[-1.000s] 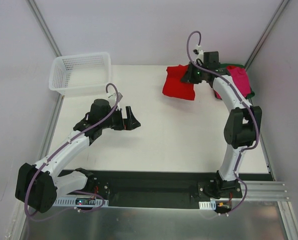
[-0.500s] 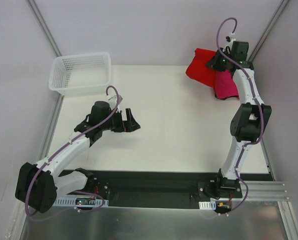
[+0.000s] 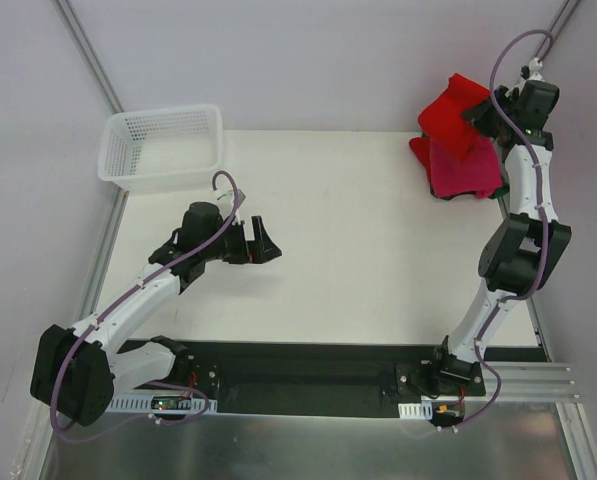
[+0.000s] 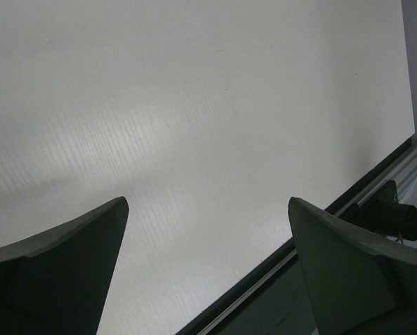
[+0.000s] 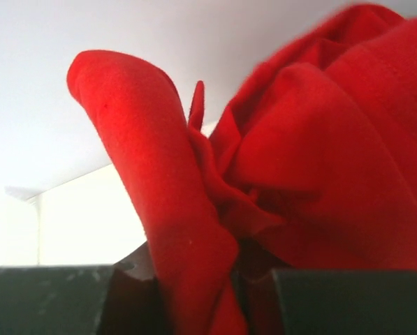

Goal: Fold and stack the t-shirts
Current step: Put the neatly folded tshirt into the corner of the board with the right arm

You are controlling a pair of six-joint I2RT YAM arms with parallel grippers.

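Right tool [image 3: 476, 117] clamped bright red cloth t-shirt [image 3: 450, 110] above magenta-pink t-shirt [image 3: 465, 176] | left tool [image 3: 264, 240] gaped wide | best lowered onto the stack

A bright red t-shirt [image 3: 453, 112], a magenta-pink t-shirt [image 3: 465, 172], a white mesh basket [image 3: 163, 175], a plain white table [image 3: 378, 260].

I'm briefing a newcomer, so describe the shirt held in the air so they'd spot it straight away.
Go to the table's far right corner, where the right arm reaches. The red shirt hangs bunched from its jaws. Unlike the pink shirt lying beneath, it is brighter red and lifted off the table.
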